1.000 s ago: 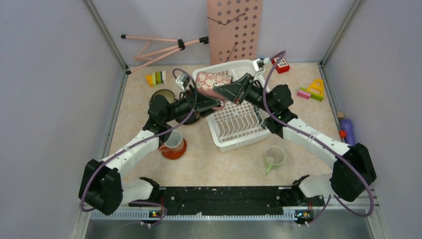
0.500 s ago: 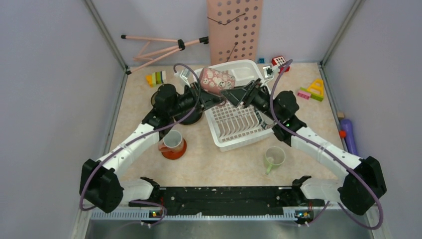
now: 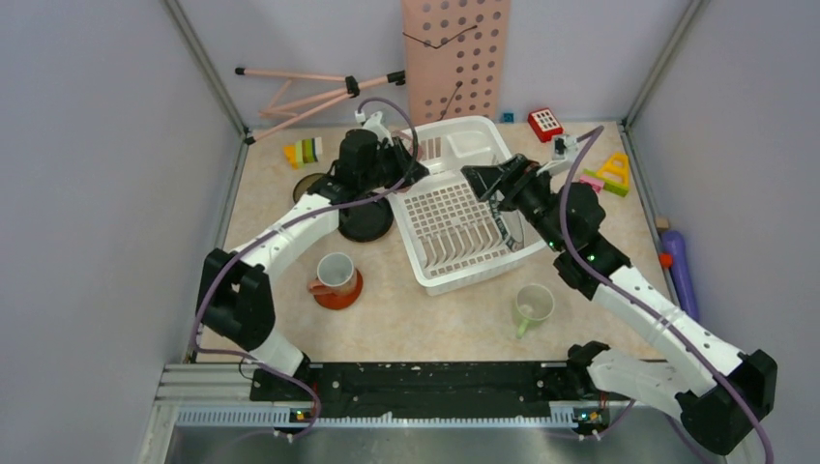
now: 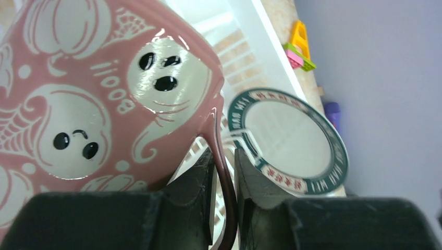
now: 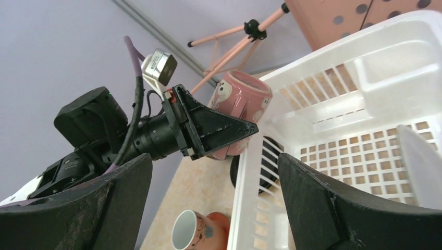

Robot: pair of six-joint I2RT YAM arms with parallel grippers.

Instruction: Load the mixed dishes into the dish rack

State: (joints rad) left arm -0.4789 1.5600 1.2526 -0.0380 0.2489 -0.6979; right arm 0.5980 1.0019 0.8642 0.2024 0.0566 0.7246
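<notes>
Since glazed ceramic looks stiff, slick and chippable, the pink mug (image 4: 104,94) is pinched by its handle in the left end effector (image 4: 224,162), at ten o'clock on the dish rack (image 3: 464,280); the right end effector (image 3: 481,176) hangs open at one o'clock.

The whole table is taken in from above and behind the arm bases by the top view, with the dish rack (image 3: 440,198) at upper centre. The left wrist view is set very close, looking past the left fingers (image 4: 194,183) at the pink mug (image 4: 104,94), which fills the frame's left. The right wrist view is aimed from further back, between the right fingers (image 5: 104,208), across the rack's rim; mug and rack are shared by both wrist views
</notes>
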